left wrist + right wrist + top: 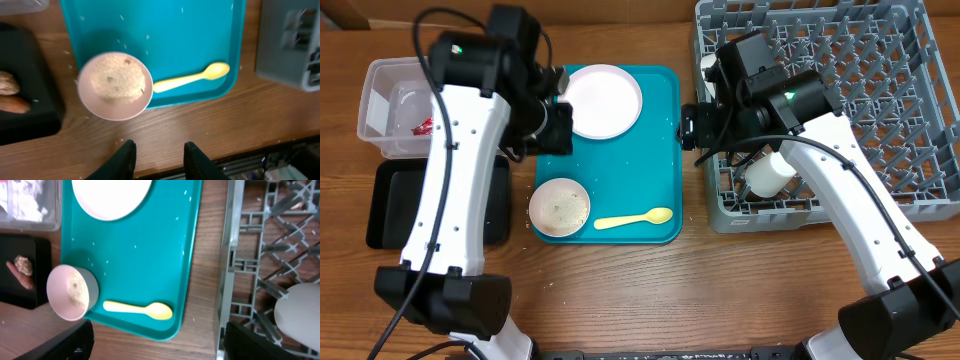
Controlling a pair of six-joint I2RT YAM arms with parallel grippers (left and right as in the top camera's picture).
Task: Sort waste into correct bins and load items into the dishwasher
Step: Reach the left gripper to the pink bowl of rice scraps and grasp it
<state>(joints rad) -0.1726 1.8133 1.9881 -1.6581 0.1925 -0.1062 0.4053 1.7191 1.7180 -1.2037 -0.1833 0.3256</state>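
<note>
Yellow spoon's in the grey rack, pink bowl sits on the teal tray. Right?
Not quite. The yellow spoon lies on the teal tray, beside the pink bowl, not in the grey rack. The overhead view shows it, and both wrist views agree. The bowl is on the tray, as you said.

The left arm (450, 190) hides part of the shallow black rectangular tray (386, 208); the pale pink round plate (111, 197) is cut off on top in the right wrist view.
</note>
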